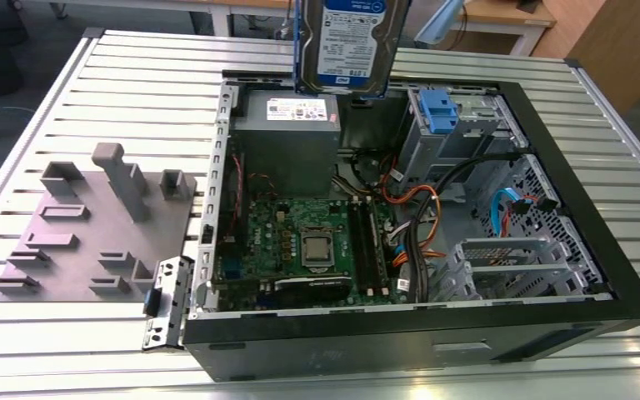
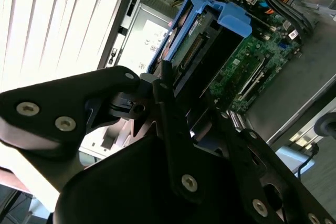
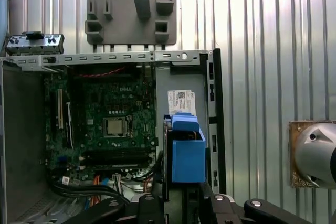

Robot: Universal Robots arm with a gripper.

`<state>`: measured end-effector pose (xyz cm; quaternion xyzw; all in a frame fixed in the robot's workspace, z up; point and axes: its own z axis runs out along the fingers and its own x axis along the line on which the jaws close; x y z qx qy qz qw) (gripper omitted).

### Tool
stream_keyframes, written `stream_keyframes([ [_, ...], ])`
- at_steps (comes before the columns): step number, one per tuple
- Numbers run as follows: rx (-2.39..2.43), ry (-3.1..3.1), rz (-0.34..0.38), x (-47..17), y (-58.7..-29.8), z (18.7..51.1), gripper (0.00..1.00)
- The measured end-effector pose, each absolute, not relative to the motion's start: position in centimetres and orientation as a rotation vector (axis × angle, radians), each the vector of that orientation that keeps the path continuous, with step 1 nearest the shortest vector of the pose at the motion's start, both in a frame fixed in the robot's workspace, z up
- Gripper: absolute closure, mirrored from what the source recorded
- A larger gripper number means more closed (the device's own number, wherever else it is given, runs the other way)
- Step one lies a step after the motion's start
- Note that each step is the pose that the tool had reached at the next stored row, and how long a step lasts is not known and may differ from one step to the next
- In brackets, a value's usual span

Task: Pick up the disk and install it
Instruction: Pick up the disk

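The disk (image 1: 353, 42), a silver drive with a white-and-blue label and blue side rails, hangs upright above the back of the open computer case (image 1: 587, 275). It hovers over the power supply (image 1: 287, 133), apart from it. My gripper (image 2: 157, 85) is shut on the disk (image 2: 191, 40), its black fingers (image 2: 169, 103) clamped on the drive's near end. In the first wrist view the disk (image 3: 188, 156) shows edge-on as a blue block held by the gripper (image 3: 181, 199), above the case interior.
Inside the case lie the green motherboard (image 1: 309, 242), orange and black cables (image 1: 432, 208), and a metal drive bay with a blue bracket (image 1: 437, 112). A grey fixture plate (image 1: 87, 225) with upright blocks lies on the slatted table (image 1: 131, 75) at the exterior view's left.
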<state>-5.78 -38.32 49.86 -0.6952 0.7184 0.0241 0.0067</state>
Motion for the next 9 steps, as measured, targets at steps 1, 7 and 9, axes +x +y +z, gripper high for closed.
stream_keyframes([
  [1, -2.175, 2.247, 0.075, -5.6, -38.3, 49.9, 0.65],
  [7, -2.175, 2.247, 0.075, -4.4, -38.3, 49.8, 0.65],
  [9, -2.175, 2.247, 0.075, -4.0, -38.3, 49.8, 0.65],
])
